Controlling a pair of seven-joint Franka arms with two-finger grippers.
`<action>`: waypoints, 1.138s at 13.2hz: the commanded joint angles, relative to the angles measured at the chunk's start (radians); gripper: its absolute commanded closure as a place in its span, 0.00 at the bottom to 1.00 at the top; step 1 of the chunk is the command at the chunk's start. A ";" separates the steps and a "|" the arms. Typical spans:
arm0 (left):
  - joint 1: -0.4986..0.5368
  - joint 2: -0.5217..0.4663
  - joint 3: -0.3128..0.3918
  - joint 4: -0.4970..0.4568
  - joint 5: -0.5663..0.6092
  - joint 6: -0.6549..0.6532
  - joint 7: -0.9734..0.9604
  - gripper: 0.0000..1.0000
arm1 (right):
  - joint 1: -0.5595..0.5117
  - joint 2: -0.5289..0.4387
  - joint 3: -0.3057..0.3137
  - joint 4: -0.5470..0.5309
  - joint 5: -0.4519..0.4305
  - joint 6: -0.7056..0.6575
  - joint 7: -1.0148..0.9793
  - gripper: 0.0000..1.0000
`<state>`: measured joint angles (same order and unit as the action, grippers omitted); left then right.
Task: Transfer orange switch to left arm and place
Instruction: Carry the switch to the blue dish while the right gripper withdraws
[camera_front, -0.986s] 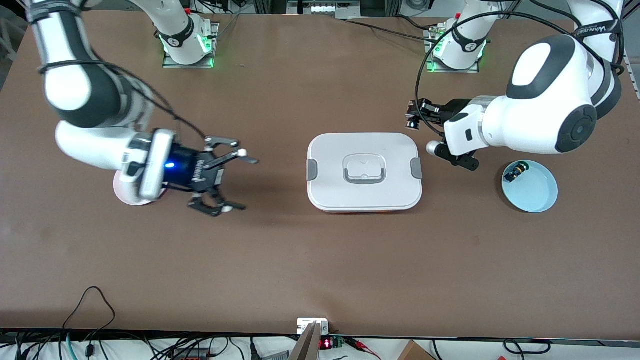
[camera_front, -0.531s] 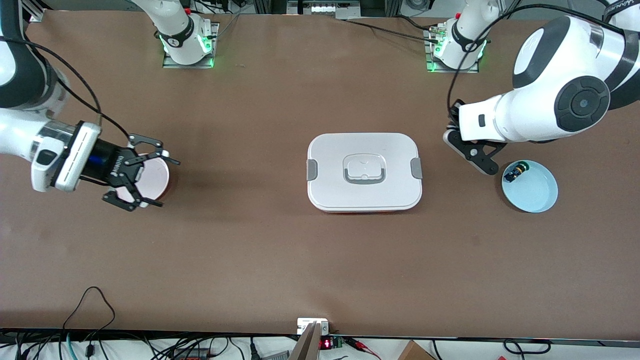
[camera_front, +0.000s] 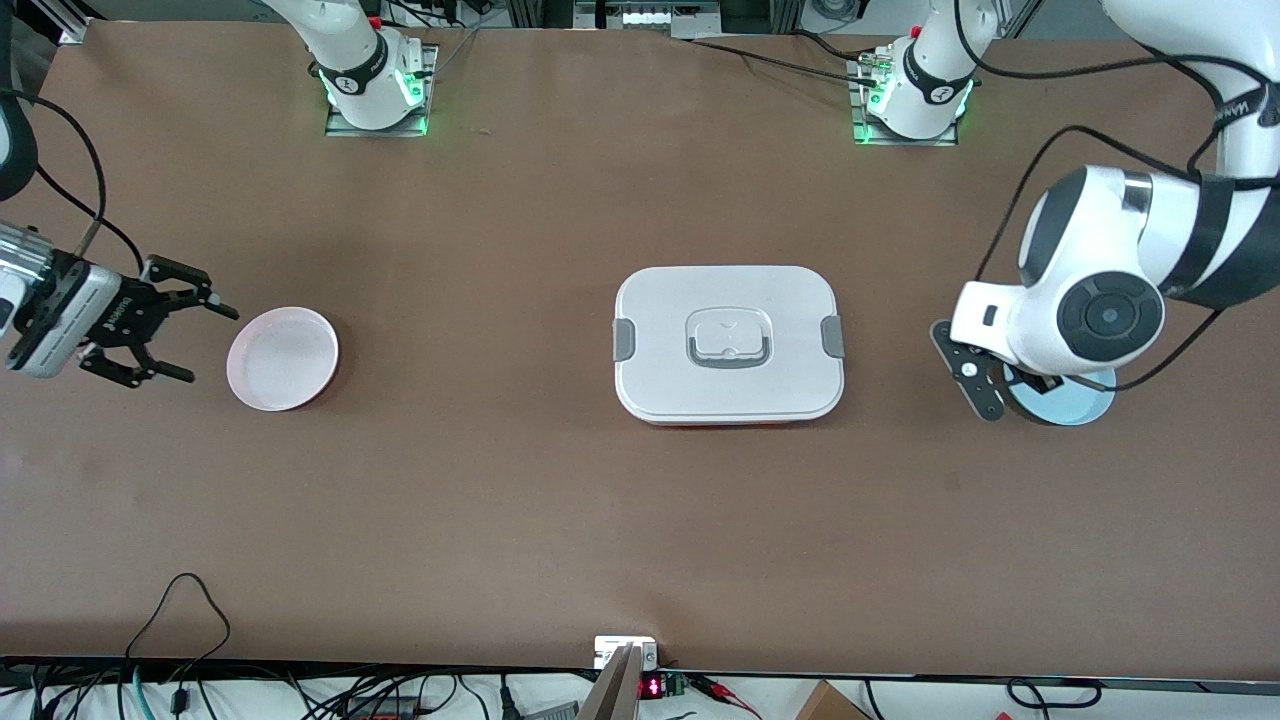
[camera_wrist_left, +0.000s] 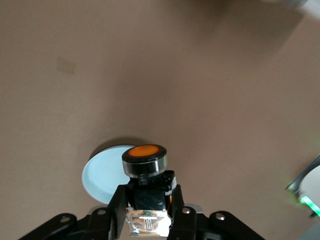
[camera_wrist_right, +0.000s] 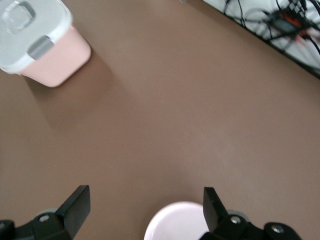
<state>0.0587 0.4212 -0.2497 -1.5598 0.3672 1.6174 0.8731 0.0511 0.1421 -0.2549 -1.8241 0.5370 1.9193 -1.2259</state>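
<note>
My left gripper (camera_wrist_left: 146, 195) is shut on the orange switch (camera_wrist_left: 145, 159), a black body with an orange cap, and holds it over the pale blue plate (camera_wrist_left: 102, 172). In the front view the left arm's wrist (camera_front: 1090, 315) covers the gripper, the switch and most of the blue plate (camera_front: 1080, 408). The white box (camera_front: 728, 343) stands mid-table, apart from both arms. My right gripper (camera_front: 205, 345) is open and empty, well above the table beside the pink plate (camera_front: 283, 358), toward the right arm's end.
The right wrist view shows the open fingers (camera_wrist_right: 75, 205), the pink plate (camera_wrist_right: 175, 222) between them and the box (camera_wrist_right: 35, 35) farther off. Arm bases (camera_front: 375, 85) stand along the table's top edge. Cables lie below the table's near edge.
The right arm has drawn back from near the box to past the pink plate, gripper still open. The left arm has swung over the blue plate and now covers it.
</note>
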 joint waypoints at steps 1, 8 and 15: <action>0.096 -0.021 -0.008 -0.132 0.084 0.119 0.075 0.89 | 0.027 -0.088 -0.003 -0.008 -0.197 -0.019 0.168 0.00; 0.344 0.050 -0.006 -0.310 0.209 0.553 0.448 0.88 | 0.112 -0.148 0.075 0.135 -0.437 -0.239 0.806 0.00; 0.420 0.123 -0.006 -0.379 0.280 0.710 0.454 0.86 | 0.019 -0.115 0.232 0.195 -0.509 -0.310 0.988 0.00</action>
<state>0.4554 0.5383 -0.2430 -1.9292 0.6245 2.3124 1.3060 0.1096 -0.0020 -0.0544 -1.6589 0.0468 1.6194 -0.2556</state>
